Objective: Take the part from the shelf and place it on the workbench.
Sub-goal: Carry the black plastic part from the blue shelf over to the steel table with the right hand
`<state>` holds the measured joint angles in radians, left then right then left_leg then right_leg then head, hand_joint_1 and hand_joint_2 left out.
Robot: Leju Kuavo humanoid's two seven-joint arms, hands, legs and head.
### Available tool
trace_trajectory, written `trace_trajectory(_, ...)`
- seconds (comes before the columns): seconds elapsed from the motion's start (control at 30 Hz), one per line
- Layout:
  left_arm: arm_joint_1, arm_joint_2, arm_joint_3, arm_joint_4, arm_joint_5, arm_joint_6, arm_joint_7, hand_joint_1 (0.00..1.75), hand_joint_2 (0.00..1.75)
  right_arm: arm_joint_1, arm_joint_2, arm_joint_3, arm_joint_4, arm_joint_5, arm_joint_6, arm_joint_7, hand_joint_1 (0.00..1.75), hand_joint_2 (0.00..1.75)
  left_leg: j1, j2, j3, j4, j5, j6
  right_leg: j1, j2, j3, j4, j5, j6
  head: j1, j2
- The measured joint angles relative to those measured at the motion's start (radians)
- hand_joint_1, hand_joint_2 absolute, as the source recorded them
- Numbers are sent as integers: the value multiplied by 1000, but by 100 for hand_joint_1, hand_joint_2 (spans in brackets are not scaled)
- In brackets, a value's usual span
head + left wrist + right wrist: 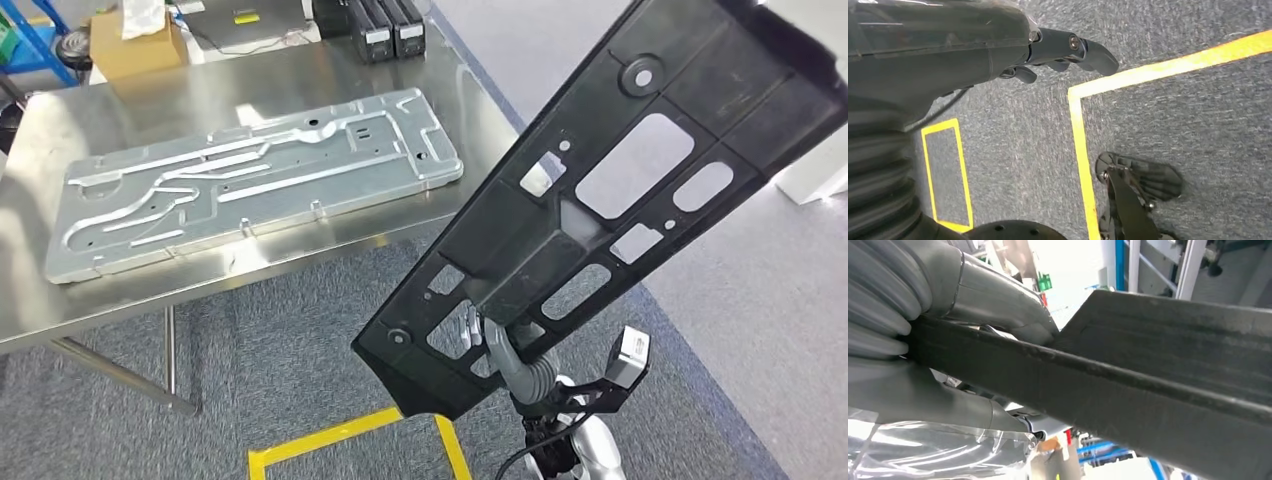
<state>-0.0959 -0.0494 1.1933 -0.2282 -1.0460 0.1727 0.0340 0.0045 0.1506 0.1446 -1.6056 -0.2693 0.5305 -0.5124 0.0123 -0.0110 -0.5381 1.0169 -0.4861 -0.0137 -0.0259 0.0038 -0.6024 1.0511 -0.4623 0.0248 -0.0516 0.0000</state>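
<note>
Right hand (497, 345): I see it under the near end of the black part (600, 190), fingers reaching up through one of its cutouts; in the right wrist view the thick grey thumb (998, 295) and the fingers (948, 405) clamp the part's edge between them.
Part: long black plastic panel with many cutouts and holes, held in the air and slanting from near centre up toward the far right, clear of the workbench (250, 75) and to its right.
Left hand (1068, 52): hanging over the carpet (1173, 115); I see dark fingers partly curled with nothing in them, and the hand is open.
Workbench: steel table at far left, its near edge running across my head view.
Metal plate (255, 180): stamped silver panel lying flat on the workbench, well apart from the black part.
Far end of bench: cardboard box (135, 45) at left, two black units (385, 28) at right.
Floor: grey carpet with yellow tape lines (350, 435) just left of the right arm.
</note>
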Motion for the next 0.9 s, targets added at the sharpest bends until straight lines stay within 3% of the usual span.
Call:
trace_trajectory(0.03,-1,0,0,0,0,0,-1,0,175,0,0,0,1,0,-1,0,175,175,0,0,0,0,-2,-5,2,1,0,-3,-2,-12,0,0)
trace_trajectory(0.13,-1,-1,0,0,-3,-1,-1,0,175,-1,-1,0,1,4,-8,-3,175,175,3,4,-8,30,-26,-16,2,1,4,-6,-5,-33,0,0)
trace_trajectory(0.17,-2,-1,0,0,-4,-1,-1,0,175,-1,-1,0,1,6,-9,-4,175,175,3,5,-28,72,-49,-19,2,0,7,-8,-7,-38,0,0)
trace_trajectory(0.23,-1,-1,0,0,-5,-1,-1,0,175,-1,-1,1,2,8,-11,-6,175,175,4,6,-101,209,-104,-20,8,-5,11,-7,-13,-47,0,0)
trace_trajectory(0.3,2,-1,0,0,-5,-1,-1,0,175,0,-1,1,2,15,-17,-7,175,175,2,6,-157,291,-110,-15,15,-10,17,-7,-19,-53,0,0)
trace_trajectory(0.33,3,-1,0,0,-5,-1,-1,0,175,0,-1,1,2,21,-22,-8,175,175,1,7,-157,275,-84,-9,19,-14,23,-7,-23,-55,-1,0)
trace_trajectory(0.37,3,-1,0,0,-5,-1,-1,0,175,0,-1,2,2,27,-26,-9,175,175,-3,11,-140,223,-43,-1,23,-19,30,-7,-28,-56,0,0)
trace_trajectory(0.4,2,-1,0,0,-6,-1,-1,0,175,0,-1,2,2,32,-29,-10,175,175,-9,23,-114,155,-3,10,26,-25,38,-8,-33,-56,0,0)
trace_trajectory(0.47,-2,0,0,0,-7,0,-2,0,175,0,-1,4,2,40,-35,-12,175,175,-24,56,-70,52,38,30,32,-39,50,-9,-42,-51,0,0)
trace_trajectory(0.53,-6,0,0,0,-6,1,-3,0,175,0,-1,4,2,46,-41,-13,175,175,-35,65,-61,25,36,38,33,-56,53,-13,-46,-43,2,0)
trace_trajectory(0.6,-5,-1,0,0,-6,2,-3,0,175,0,-2,6,0,51,-46,-14,175,175,-30,44,-53,6,44,43,33,-69,57,-13,-52,-33,2,0)
trace_trajectory(0.63,-3,-2,0,0,-5,3,-2,0,175,-1,-2,6,0,54,-48,-15,175,175,-26,35,-47,-3,48,46,33,-62,55,0,-63,-29,2,0)
trace_trajectory(0.7,-2,-3,0,0,-6,3,-3,0,175,-1,-3,6,-1,61,-53,-18,175,175,-20,18,-39,-15,54,50,28,-28,14,91,-112,-20,3,0)
trace_trajectory(0.77,-2,-3,0,0,-6,3,-4,0,175,1,-6,6,0,67,-58,-23,175,175,-18,-2,-38,-15,53,52,22,-10,-60,221,-162,-13,4,0)
trace_trajectory(0.8,-2,-4,0,0,-7,3,-4,0,175,2,-7,7,1,70,-62,-24,175,175,-18,-14,-37,-14,52,51,19,-8,-85,255,-162,-10,4,0)
trace_trajectory(0.83,-1,-4,0,0,-7,3,-4,0,175,3,-8,7,2,72,-64,-25,175,175,-17,-26,-36,-13,50,49,17,-7,-91,250,-140,-8,4,0)
trace_trajectory(0.9,0,-4,0,0,-8,2,-4,0,175,3,-9,7,2,76,-69,-27,175,175,-14,-50,-30,-7,44,43,11,8,-52,138,-55,-6,4,0)
